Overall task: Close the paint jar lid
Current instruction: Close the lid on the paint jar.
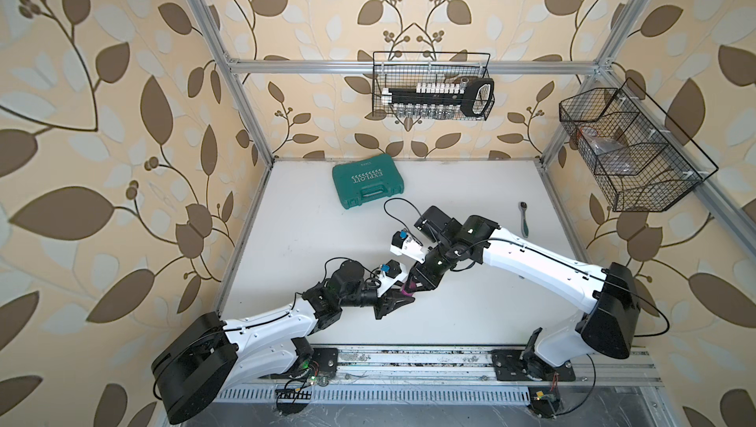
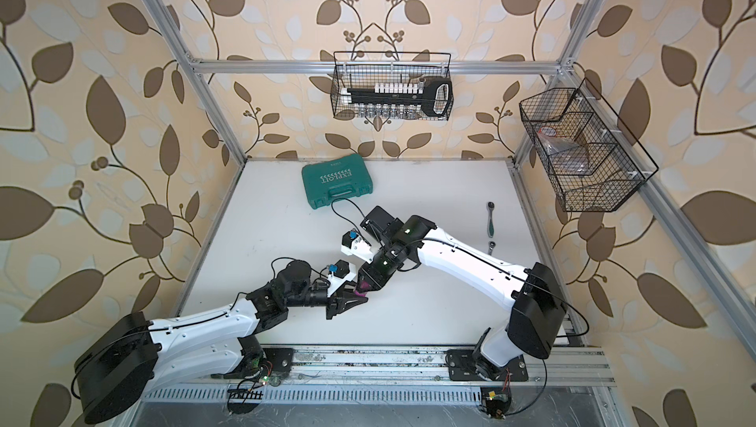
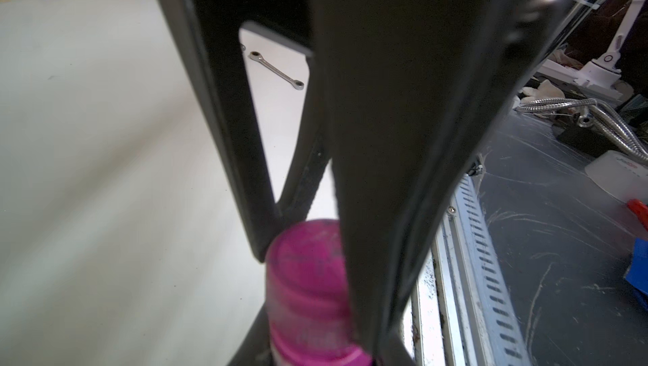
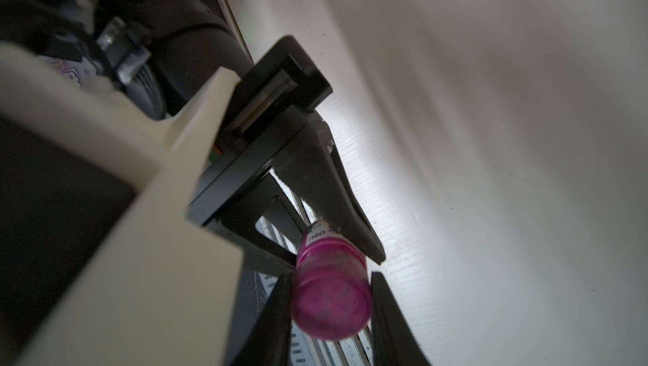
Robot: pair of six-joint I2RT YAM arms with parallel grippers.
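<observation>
paint jar (image 4: pixel 321 241): tiny magenta, white label, clamped in left claw (image 3: pixel 315 350); lid (image 4: pixel 331 294) on it, clamped in right claw (image 4: pixel 331 311).

Looks like you're running in a robot lab test cell dressed up as a room. A bare aluminium extrusion frame (image 1: pixel 409 64) holds beige leaf-print wallpaper panels (image 1: pixel 102 118) around a plain white tabletop (image 1: pixel 307 241), with a slotted metal mounting rail (image 1: pixel 409 363) along the front. There's workshop stuff too: a teal plastic tool case (image 1: pixel 368 185), a black wire basket (image 1: pixel 384 112) hung on the frame, and a steel ratchet wrench (image 1: pixel 525 218).
</observation>
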